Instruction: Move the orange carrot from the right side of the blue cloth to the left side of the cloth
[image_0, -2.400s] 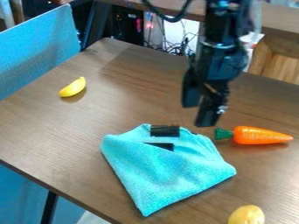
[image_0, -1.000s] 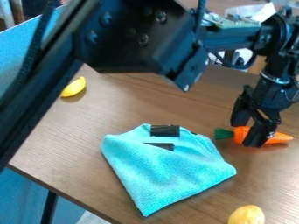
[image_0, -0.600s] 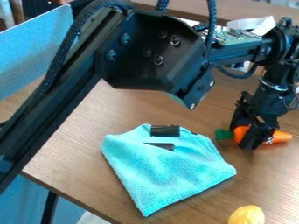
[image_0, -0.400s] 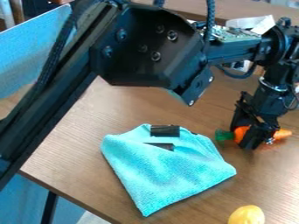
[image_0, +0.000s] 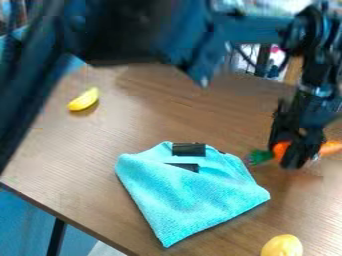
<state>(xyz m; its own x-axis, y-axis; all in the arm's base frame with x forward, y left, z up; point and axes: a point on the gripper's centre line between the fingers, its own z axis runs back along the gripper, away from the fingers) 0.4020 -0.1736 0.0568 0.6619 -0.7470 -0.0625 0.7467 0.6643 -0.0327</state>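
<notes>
Brown tabletop (image_0: 167, 117) serves as support. Nearest: yellowish item (image_0: 282, 246), unheld. Beyond: blue cloth (image_0: 190, 200), loosely folded. Claw (image_0: 284, 152) pinches the carrot (image_0: 330, 148) crosswise near its green top, apparently for the thicker grip. Farthest: yellow banana (image_0: 83, 99), resting unsupported.

Bright scene, arm motion-blurred

The camera is looking down at a slant from above the table (image_0: 87, 160), facing across it and standing near enough that its edges are running out of view.
</notes>
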